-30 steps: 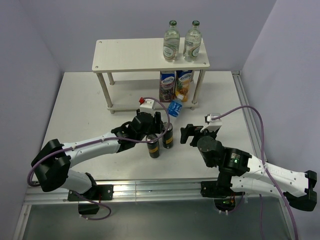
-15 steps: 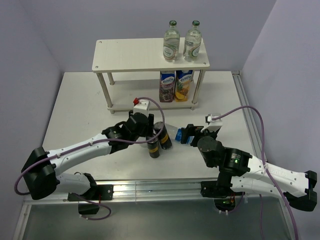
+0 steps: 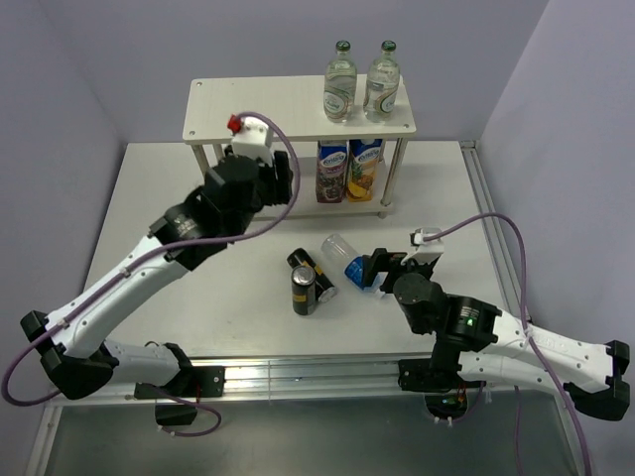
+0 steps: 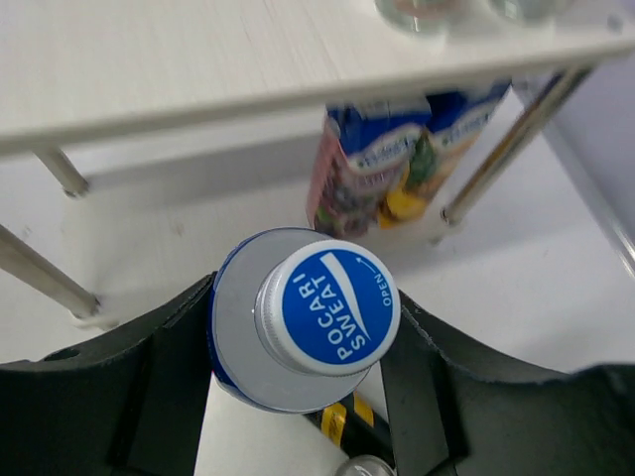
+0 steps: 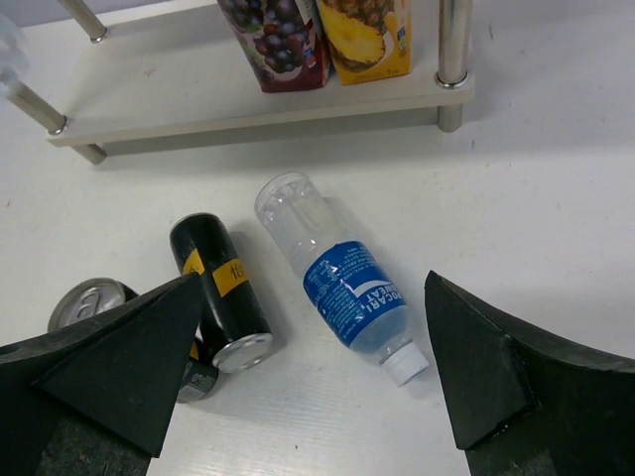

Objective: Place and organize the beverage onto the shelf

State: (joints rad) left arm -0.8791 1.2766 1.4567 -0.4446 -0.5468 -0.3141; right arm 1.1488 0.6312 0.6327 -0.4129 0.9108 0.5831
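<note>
Currently the left hand (image 4: 303, 382) is pinched on a held Pocari Sweat bottle (image 4: 332, 307), with one dark finger pressed on each side just under the blue cap. The bottle is held upright above the worktop (image 3: 446, 188), in front of the shelf (image 3: 258, 109) and not set on either board. It is seen cap-on from the left wrist view. In the top view it is hidden under the wrist.

The right hand (image 3: 369, 272) is well above the worktop with its fingers spread wide. Nothing is gripped. A lying Pocari Sweat bottle (image 5: 347, 288) is seen on its side between the spread fingers. Its white cap is pointed toward the hand and its clear base toward the shelf. The fingers are not touching it.

Two dark cans are left on the worktop just to the left of that bottle. A lying can (image 5: 218, 293) with a yellow patch is on its side. An upright can (image 3: 304, 290) is stood touching or just beside it, silver top up.

Two glass bottles with green caps (image 3: 360, 84) are stood side by side on the right end of the top board. Two juice cartons (image 3: 347, 171) are stood on the lower board beneath them.
</note>
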